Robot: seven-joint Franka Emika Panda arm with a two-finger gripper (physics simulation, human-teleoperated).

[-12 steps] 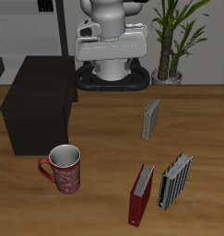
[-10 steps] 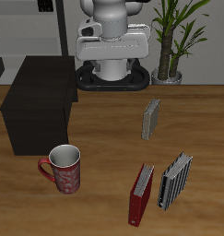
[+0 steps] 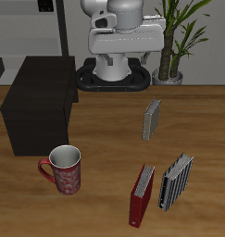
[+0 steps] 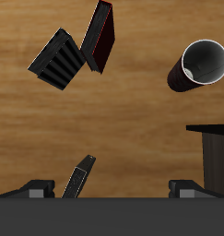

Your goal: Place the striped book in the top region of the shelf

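The striped book (image 3: 176, 180) stands near the table's front edge, beside the red book (image 3: 142, 194); it also shows in the wrist view (image 4: 60, 58). The shelf (image 3: 40, 100) is a large dark cabinet at the side of the table, with one corner in the wrist view (image 4: 215, 152). My gripper (image 4: 112, 190) is high above the table near the robot's base, far from the book. Its fingers (image 4: 35, 189) stand wide apart with nothing between them.
A red patterned mug (image 3: 65, 169) stands in front of the shelf and also shows in the wrist view (image 4: 201, 64). A plain grey book (image 3: 152, 119) stands mid-table. A potted plant (image 3: 174, 37) is behind the table.
The arm's white hand has shifted sideways toward the plant and risen slightly. The books, mug and shelf have not moved.
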